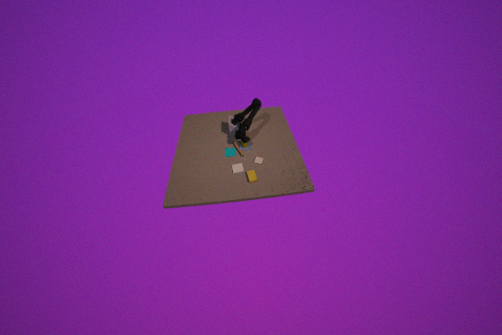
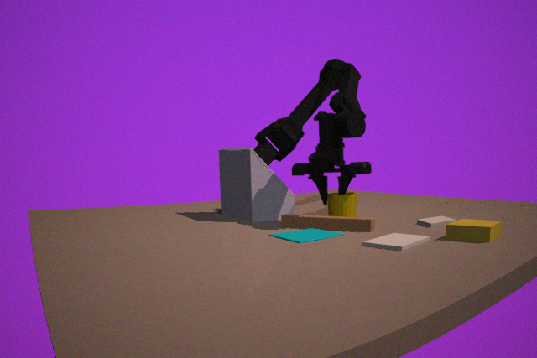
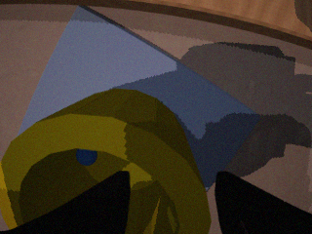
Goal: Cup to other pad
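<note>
Overall: a black arm bent over a flat brown surface (image 2: 173, 284) with a matte finish and speckling near one corner.
Cup: the cup (image 2: 341, 204) was a smooth yellow cylinder, open at the top, standing upright on a pale blue pad (image 3: 104, 65); its long axis ran vertical.
Contents: one small blue marble (image 3: 86, 156) showed inside, low against the wall.
Pincer: the pincer (image 2: 332, 187) hung with its two dark tapered fingers pointing straight down, partly parted and gripping nothing; in the wrist view one finger (image 3: 85, 228) lay over the cup's mouth and the other (image 3: 260, 228) outside its wall, so the wall stood between them, contact not clear.
Other pad: a thin teal pad (image 2: 307, 235) lay flat beyond a wood-grain bar (image 2: 327, 222), which lay on its long side between the two pads.
Nearby shapes: a grey wedge block (image 2: 251, 187) was the arm's base; two thin white tiles (image 2: 396, 241) (image 2: 435, 220) and a yellow block (image 2: 473, 230) lay well apart from the cup.
Room: the surface stretched wide toward its front edge past the teal pad.
</note>
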Robot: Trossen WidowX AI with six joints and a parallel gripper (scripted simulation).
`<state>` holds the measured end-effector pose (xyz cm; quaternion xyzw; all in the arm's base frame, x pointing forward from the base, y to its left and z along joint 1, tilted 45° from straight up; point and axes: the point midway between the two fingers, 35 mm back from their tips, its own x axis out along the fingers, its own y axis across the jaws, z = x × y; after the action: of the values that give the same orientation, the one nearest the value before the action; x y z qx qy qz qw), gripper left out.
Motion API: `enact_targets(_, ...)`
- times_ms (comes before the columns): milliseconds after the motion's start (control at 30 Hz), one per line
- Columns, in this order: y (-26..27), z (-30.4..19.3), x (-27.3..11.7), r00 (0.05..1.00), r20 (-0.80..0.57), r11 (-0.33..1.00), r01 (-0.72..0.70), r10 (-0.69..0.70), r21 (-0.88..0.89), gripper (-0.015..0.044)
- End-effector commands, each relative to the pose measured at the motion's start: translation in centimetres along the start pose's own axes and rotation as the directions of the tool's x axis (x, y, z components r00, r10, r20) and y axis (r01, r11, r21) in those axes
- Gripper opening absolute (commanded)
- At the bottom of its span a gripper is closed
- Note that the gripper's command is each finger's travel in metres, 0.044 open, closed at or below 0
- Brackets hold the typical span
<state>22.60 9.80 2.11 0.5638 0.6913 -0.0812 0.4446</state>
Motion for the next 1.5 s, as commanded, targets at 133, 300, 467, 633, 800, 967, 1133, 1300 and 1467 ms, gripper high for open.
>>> enact_targets(133, -0.5, -0.2, 0.9, 1.000, -0.014, 1.000, 0.010, -0.010, 0.017, 0.0167)
enact_targets(300, -0.5, -0.2, 0.9, 1.000, -0.014, 1.000, 0.010, -0.010, 0.017, 0.0167)
enact_targets(467, -0.3, -0.1, 0.7, 1.000, -0.006, 1.000, 0.005, -0.005, 0.005, 0.0127)
enact_targets(633, -0.3, -0.1, 0.7, 1.000, -0.006, 1.000, 0.005, -0.005, 0.005, 0.0094)
enact_targets(800, -0.3, -0.1, 0.7, 1.000, -0.006, 1.000, 0.005, -0.005, 0.005, 0.0060)
enact_targets(967, -0.3, -0.1, 0.7, 1.000, -0.006, 1.000, 0.005, -0.005, 0.005, 0.0027)
enact_targets(1133, -0.3, -0.1, 0.7, 1.000, -0.006, 1.000, 0.005, -0.005, 0.006, 0.0000)
enact_targets(1300, -0.2, 0.0, -0.2, 1.000, -0.005, 1.000, 0.007, -0.007, 0.008, 0.0000)
enact_targets(1467, -0.3, 0.1, -1.6, 1.000, -0.004, 1.000, 0.010, -0.010, 0.011, 0.0000)
